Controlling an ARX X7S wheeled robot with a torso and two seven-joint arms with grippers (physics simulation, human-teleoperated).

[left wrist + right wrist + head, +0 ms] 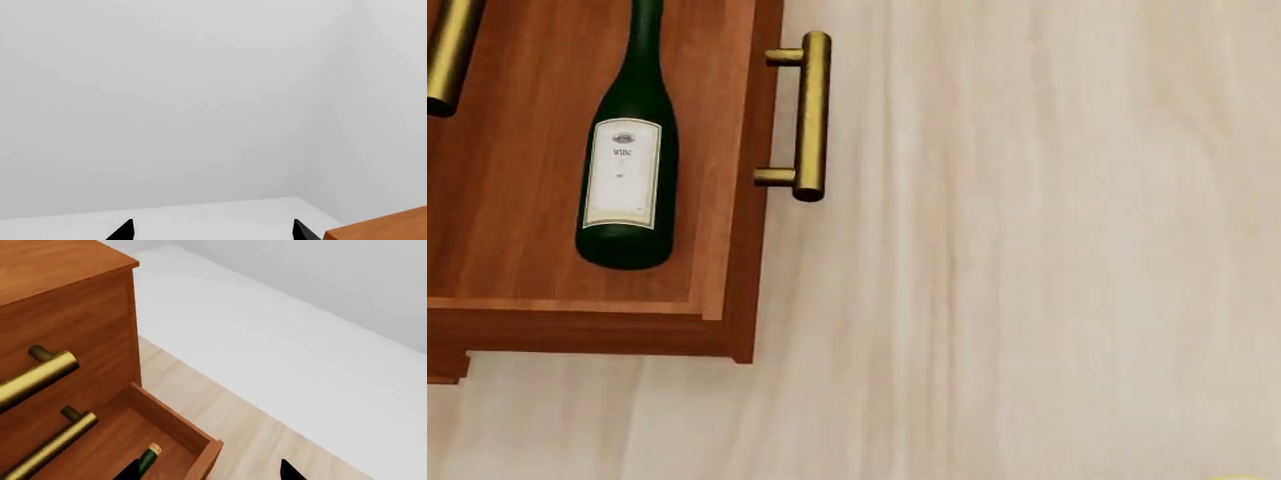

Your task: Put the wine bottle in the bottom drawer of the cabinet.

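Where drawer (714, 250) gapes, bottle (625, 170) inside.

the wine bottle (627, 160) is laid flat inside the bottom drawer (727, 200), which is pulled out from the cabinet (67, 305). relative to the drawer, the bottle is set lengthwise along the front panel, just behind it, with its base towards one side wall. the drawer's handle (811, 115) is mounted on the outer face of that panel. in the right wrist view, two upper handles (40, 375) are stacked above the drawer, and the floor (1028, 300) is spread beyond it.
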